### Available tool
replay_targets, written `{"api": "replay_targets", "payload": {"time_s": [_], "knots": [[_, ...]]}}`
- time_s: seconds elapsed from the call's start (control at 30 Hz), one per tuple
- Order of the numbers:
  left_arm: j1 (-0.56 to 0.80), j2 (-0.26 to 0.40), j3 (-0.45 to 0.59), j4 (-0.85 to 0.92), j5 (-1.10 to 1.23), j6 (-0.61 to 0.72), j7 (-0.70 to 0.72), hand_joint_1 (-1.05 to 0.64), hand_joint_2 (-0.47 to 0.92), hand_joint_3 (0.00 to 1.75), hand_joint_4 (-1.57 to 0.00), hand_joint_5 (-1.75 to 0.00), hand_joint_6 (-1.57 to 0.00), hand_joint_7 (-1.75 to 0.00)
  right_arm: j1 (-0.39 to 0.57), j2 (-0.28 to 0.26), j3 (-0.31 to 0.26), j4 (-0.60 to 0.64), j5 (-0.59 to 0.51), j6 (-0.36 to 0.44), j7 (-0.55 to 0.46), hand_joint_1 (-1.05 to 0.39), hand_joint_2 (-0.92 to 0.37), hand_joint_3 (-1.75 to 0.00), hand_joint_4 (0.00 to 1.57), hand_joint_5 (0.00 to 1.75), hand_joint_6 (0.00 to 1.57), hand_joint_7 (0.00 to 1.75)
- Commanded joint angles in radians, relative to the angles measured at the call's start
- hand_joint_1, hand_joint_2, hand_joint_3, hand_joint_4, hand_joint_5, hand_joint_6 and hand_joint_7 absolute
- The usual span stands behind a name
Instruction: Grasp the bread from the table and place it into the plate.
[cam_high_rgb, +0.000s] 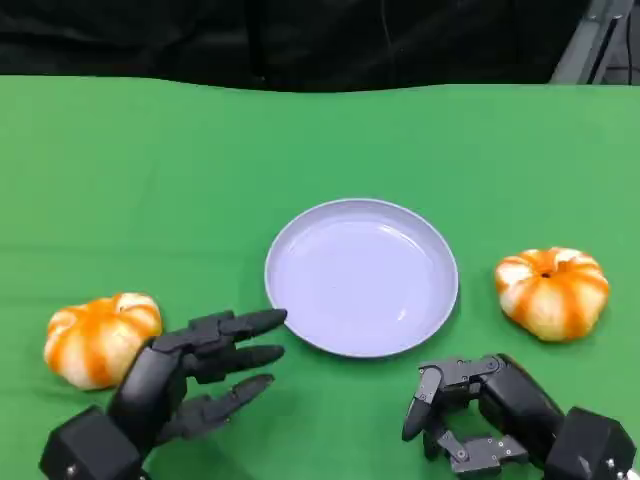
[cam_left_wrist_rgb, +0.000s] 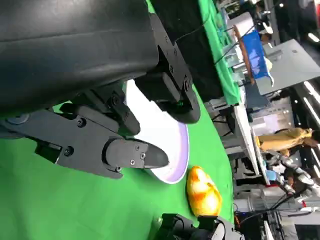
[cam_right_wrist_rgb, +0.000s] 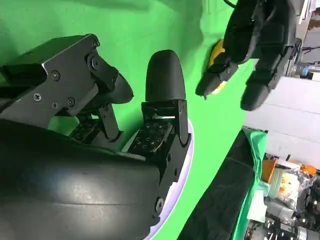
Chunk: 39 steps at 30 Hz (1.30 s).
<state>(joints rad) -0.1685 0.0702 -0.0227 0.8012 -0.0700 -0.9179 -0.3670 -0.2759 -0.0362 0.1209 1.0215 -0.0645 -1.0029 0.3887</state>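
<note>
I judge the job barely begun: the plate (cam_high_rgb: 362, 277) holds nothing, one orange-striped bread (cam_high_rgb: 100, 338) lies on the green table (cam_high_rgb: 150, 180) well to the plate's left and a second bread (cam_high_rgb: 552, 291) just off its right rim, both untouched. My left hand (cam_high_rgb: 190, 385) hovers between the left bread and the plate, fingers spread and holding nothing, while my right hand (cam_high_rgb: 480, 410) sits below the plate's right side with fingers curled in, on nothing as far as I can tell from the head view. There is open cloth all round the plate, so either hand has room to swing outward to its bread.
</note>
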Motion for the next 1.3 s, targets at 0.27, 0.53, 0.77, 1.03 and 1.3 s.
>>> {"api": "replay_targets", "payload": {"time_s": [0.27,0.53,0.77,1.03,1.3], "knots": [[0.073,0.040,0.026,-0.205,-0.056,-0.033,-0.028,-0.70,0.92,0.25,-0.68,0.00,-0.52,0.00,-0.006,-0.007,-0.009,0.002,0.012,0.003,0.006,0.16,-0.56,-1.09,0.99,1.37,1.00,1.05],[0.095,0.082,0.080,-0.289,0.059,-0.035,0.078,-0.78,0.92,0.24,-0.58,0.00,-0.55,-0.01,-0.013,-0.011,-0.010,0.009,0.008,0.001,0.004,0.15,-0.57,-1.08,0.99,1.36,1.00,1.05],[0.087,0.129,0.130,-0.277,0.172,-0.070,0.189,-0.77,0.92,0.22,-0.56,0.00,-0.62,-0.03,-0.017,-0.013,-0.009,0.013,0.008,0.002,0.005,0.14,-0.55,-1.10,1.00,1.36,1.00,1.04],[0.102,0.202,0.162,-0.314,0.450,0.014,0.401,-0.86,0.92,0.23,-0.50,0.00,-0.63,-0.01,-0.015,-0.011,-0.010,0.019,0.009,-0.002,0.005,0.15,-0.53,-1.13,1.00,1.37,1.00,1.05],[0.116,0.263,0.119,-0.372,0.756,0.213,0.703,-0.92,0.92,0.24,-0.54,-0.02,-0.65,-0.01,-0.014,-0.010,-0.012,0.018,0.015,-0.002,0.012,0.14,-0.52,-1.16,1.01,1.36,0.99,1.05]]}}
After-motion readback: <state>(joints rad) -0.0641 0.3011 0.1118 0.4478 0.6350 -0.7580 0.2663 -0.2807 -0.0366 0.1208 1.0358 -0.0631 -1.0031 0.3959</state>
